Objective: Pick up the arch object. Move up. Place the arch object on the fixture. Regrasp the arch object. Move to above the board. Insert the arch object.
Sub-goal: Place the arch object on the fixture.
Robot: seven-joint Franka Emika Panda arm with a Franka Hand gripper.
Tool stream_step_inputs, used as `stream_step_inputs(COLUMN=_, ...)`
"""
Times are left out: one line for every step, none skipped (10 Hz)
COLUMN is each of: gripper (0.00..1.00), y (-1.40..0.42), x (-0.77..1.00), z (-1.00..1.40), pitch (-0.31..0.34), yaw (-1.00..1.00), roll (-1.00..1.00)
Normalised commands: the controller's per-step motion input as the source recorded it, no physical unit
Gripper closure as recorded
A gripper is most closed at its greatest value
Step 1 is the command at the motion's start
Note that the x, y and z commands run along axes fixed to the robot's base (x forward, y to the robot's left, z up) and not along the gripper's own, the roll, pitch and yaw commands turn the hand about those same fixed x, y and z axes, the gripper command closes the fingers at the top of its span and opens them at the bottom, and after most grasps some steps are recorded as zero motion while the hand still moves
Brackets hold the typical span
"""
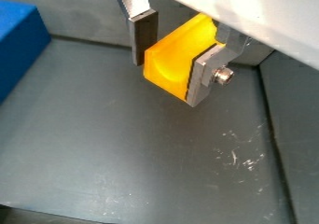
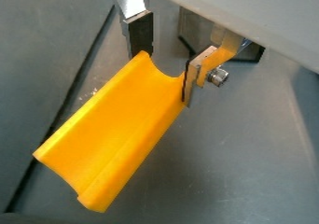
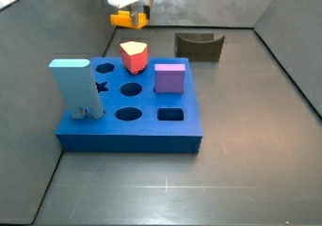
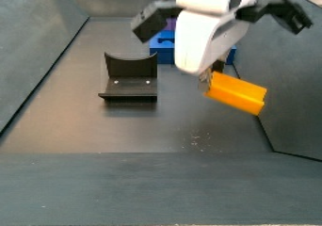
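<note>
In a side view the light-blue block (image 3: 75, 87) stands upright at the left edge of the blue board (image 3: 132, 126), with the red prism (image 3: 134, 56) and the purple block (image 3: 170, 78) also seated in the board's top, all of them well in front of and below the hand (image 3: 127, 16), which hangs near the back wall. The board rests on the dark grey surface (image 3: 239, 164), and its open holes, circles and a square among them, face up. The fixture (image 3: 199, 46) sits on the surface to the right of the hand and apart from it, with nothing in it. In that view only a small patch of the arch block (image 3: 123, 19) shows under the white wrist. In both wrist views the hand (image 1: 174, 62) is closed on the arch block (image 1: 174, 58), its flat silver fingers (image 1: 145, 36) pressed against two opposite sides of it. The long body of the block (image 2: 118, 134) slants away from the fingers (image 2: 197, 71), its curved notch end lying up between them, and it is clear of the surface. A corner of the board (image 1: 19, 36) shows off to one side of the hand. In a side view the fixture (image 4: 128, 77) stands to the left of the hand (image 4: 217, 70), and the block (image 4: 236, 92) juts out tilted to the right beneath the white arm, off the surface.
</note>
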Motion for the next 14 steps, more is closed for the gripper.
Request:
stream_step_inputs(gripper=1.0, y=0.0, x=0.0, z=1.0, pitch=0.005, yaw=0.0, roll=0.01)
stream_step_inputs(gripper=1.0, y=0.0, x=-0.01, z=1.0, pitch=0.018, yaw=-0.01, roll=0.03)
stream_step_inputs(gripper=1.0, y=0.0, x=-0.02, z=1.0, pitch=0.03, yaw=-0.02, roll=0.04)
stream_step_inputs(gripper=1.0, y=0.0, x=-0.02, z=1.0, pitch=0.041, yaw=-0.02, roll=0.06)
stream_step_inputs(gripper=1.0, y=0.01, x=-0.03, z=1.0, pitch=0.049, yaw=-0.02, roll=0.08)
stream_step_inputs(gripper=1.0, y=0.01, x=-0.03, z=0.94, pitch=0.055, yaw=-0.02, roll=0.09)
stream_step_inputs(gripper=1.0, y=0.0, x=-0.02, z=0.79, pitch=0.065, yaw=-0.01, roll=0.1)
stream_step_inputs(gripper=1.0, y=0.0, x=-0.02, z=0.6, pitch=0.08, yaw=0.0, roll=0.11)
stream_step_inputs(gripper=1.0, y=0.0, x=-0.01, z=0.46, pitch=0.09, yaw=0.01, roll=0.11)
stream_step_inputs(gripper=1.0, y=0.0, x=0.0, z=0.27, pitch=0.1, yaw=0.03, roll=0.11)
stream_step_inputs(gripper=1.0, y=-0.22, x=1.0, z=0.39, pitch=0.037, yaw=-1.0, roll=-0.05)
stream_step_inputs(gripper=1.0, y=-0.22, x=1.0, z=0.36, pitch=0.039, yaw=-1.0, roll=-0.06)
stream_step_inputs(gripper=1.0, y=-0.19, x=1.0, z=0.32, pitch=0.06, yaw=-1.0, roll=-0.07)
stream_step_inputs(gripper=1.0, y=-0.17, x=1.0, z=0.3, pitch=0.072, yaw=-1.0, roll=-0.08)
